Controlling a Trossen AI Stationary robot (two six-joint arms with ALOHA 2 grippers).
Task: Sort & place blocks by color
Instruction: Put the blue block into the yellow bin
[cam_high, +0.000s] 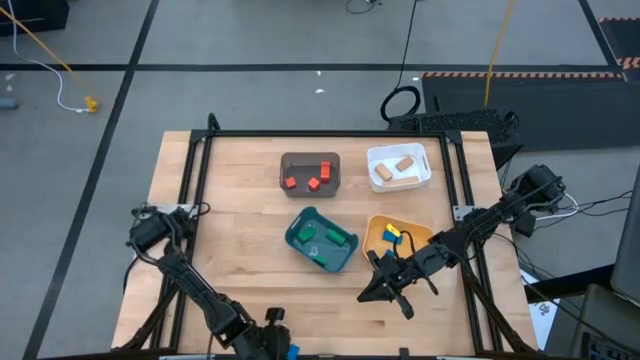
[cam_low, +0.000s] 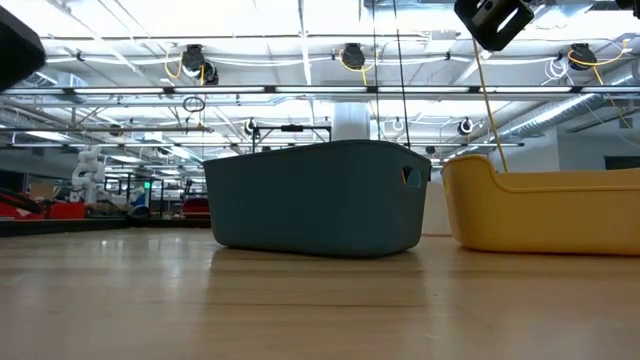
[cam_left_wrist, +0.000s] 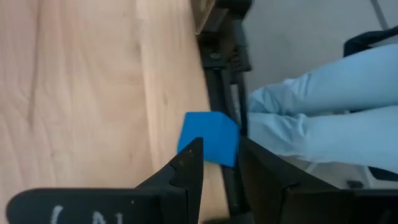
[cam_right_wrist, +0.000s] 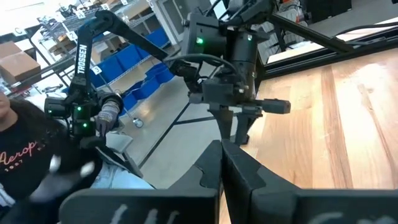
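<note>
Left end effector (cam_left_wrist: 217, 158) closed on a blue block (cam_left_wrist: 210, 137), apparently near the table (cam_left_wrist: 81, 93) edge.

Shut right end effector (cam_right_wrist: 222, 163) above table (cam_right_wrist: 348, 112)

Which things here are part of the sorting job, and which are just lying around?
Job: blue block in left claw; red blocks in brown tray; green blocks in teal tray; wood blocks in white tray; yellow tray.
Lying about: yellow floor cable; black cable loop; black mat.
</note>
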